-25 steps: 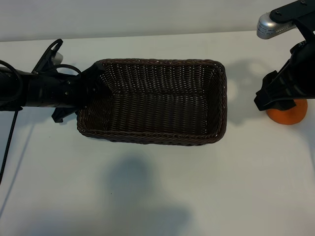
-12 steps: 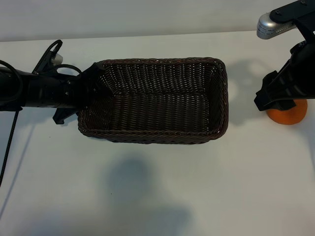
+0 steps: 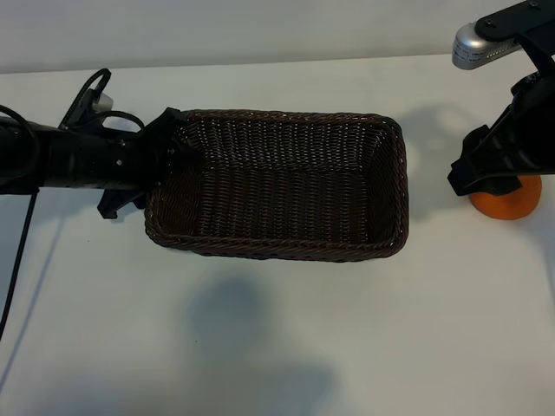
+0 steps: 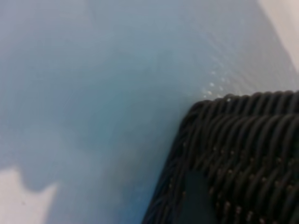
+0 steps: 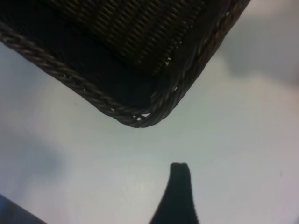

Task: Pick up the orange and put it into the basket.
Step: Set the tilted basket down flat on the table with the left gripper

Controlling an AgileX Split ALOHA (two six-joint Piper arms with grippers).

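The dark brown wicker basket [image 3: 277, 252] stands in the middle of the white table. My left gripper [image 3: 160, 160] is at the basket's left end, right against its rim; the left wrist view shows the weave of the basket [image 4: 243, 140] close up. The orange [image 3: 509, 204] lies on the table at the far right, apart from the basket and half hidden under my right arm. My right gripper [image 3: 487, 169] hangs over bare table between the basket and the orange, open and holding nothing. One of its fingertips [image 5: 180, 175] shows above bare table near a corner of the basket [image 5: 140, 119].
A black cable [image 3: 19, 251] trails down the table's left side from the left arm. The white tabletop [image 3: 277, 347] stretches in front of the basket. A grey part of the right arm [image 3: 477, 48] juts in at the top right.
The basket has slid a little to the right and toward the front, with the left gripper following at its left end. The right arm and the orange have not moved.
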